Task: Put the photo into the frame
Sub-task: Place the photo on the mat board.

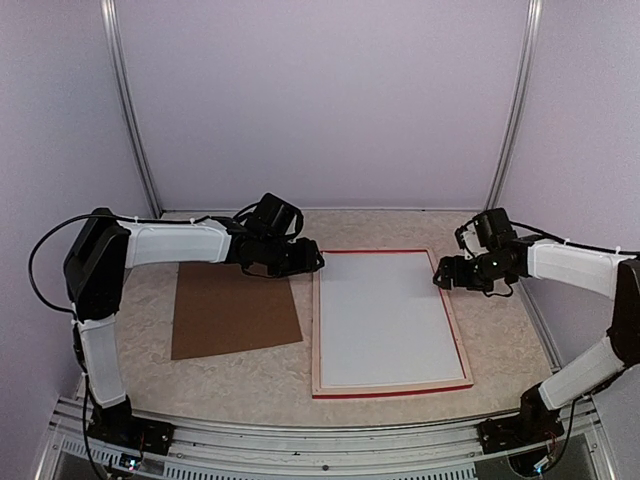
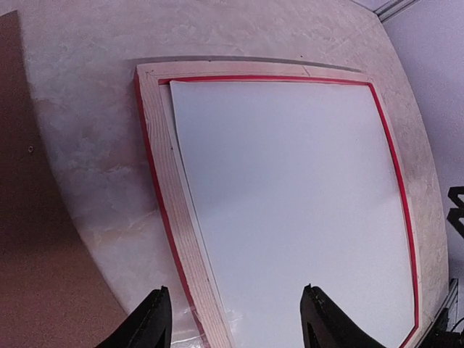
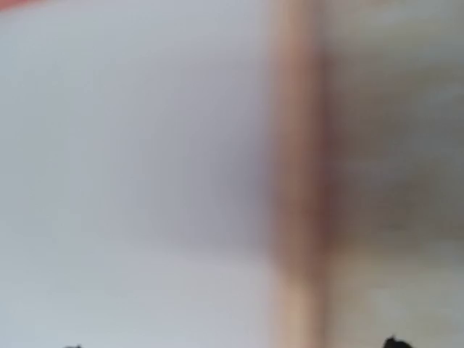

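As seen from left wrist cam, left gripper (image 2: 235,290): fingers (image 2: 154,319) apart, nothing btwn them; contact w/ anything below not clear.
Directly under the finger gap: frame (image 2: 165,152), one wood rail passing btwn the two fingers; flat on table, pale unpainted back up, red only at edges.
Beyond the fingers: photo (image 2: 290,203), prob. the plain white sheet inside the frame recess, print side down; red/dark face not visible, so a judgement only.
Across frame from left fingers: right gripper (image 1: 441,275), at far-right corner; own wrist view badly blurred, two dark specks far apart at its bottom edge, so fingers judged apart, empty.
Outward on other side of left fingers: brown backing board (image 1: 235,310), flat on table (image 1: 400,225), just beside frame, not on it.
Done (est.): sheet seated w/in rails, looks square, no lifted corner seen.
Left (est.): check seating; backing board not yet fitted, if wanted.
Writing/brands: none legible anywhere.
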`<state>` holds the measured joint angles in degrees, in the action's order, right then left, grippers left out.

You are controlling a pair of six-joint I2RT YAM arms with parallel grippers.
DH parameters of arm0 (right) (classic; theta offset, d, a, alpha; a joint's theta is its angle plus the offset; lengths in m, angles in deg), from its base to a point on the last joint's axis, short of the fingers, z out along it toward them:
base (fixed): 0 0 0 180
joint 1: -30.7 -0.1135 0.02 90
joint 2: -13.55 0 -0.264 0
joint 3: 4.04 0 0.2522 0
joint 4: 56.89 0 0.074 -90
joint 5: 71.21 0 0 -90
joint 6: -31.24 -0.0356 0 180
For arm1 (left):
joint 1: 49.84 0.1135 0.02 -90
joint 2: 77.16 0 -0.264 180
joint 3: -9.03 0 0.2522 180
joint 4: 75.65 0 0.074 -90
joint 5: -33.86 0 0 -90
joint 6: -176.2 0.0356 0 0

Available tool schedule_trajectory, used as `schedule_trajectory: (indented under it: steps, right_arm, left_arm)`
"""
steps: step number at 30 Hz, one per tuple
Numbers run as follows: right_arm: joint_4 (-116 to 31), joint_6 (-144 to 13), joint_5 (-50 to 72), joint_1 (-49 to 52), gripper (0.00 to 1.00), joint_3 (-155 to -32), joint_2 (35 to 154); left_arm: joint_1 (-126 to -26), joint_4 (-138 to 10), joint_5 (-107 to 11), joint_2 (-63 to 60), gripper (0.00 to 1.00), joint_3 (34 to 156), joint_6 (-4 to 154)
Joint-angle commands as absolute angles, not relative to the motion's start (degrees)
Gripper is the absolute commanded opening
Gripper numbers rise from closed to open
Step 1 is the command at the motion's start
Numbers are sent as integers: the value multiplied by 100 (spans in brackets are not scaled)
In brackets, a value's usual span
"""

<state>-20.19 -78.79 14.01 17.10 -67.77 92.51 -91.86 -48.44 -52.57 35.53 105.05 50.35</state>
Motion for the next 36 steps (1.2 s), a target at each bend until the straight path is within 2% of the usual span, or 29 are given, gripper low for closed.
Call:
schedule_trajectory:
  steps: [1,6,9,18,36]
  right_arm:
    - [-2432,-8009,1579,1018,89,-7146,10020]
    - [-2433,-7957,1833,557,89,-7801,10987]
    - [-2399,-7918,1835,414,89,-8100,11423]
    - [-2303,-7920,1835,2,89,-8527,12065]
    - [-2194,-8125,1984,-347,89,-8611,12168]
  left_arm:
    - [-9240,-4777,-5590,3394,64,10370,5254]
    - [-9222,-4598,-5978,3305,77,10286,5431]
    - [-9148,-4540,-6069,3227,80,10184,5477]
    - [-8714,-4464,-6178,2966,82,9930,5582]
    - [-8333,-4383,-6307,2699,82,9729,5675]
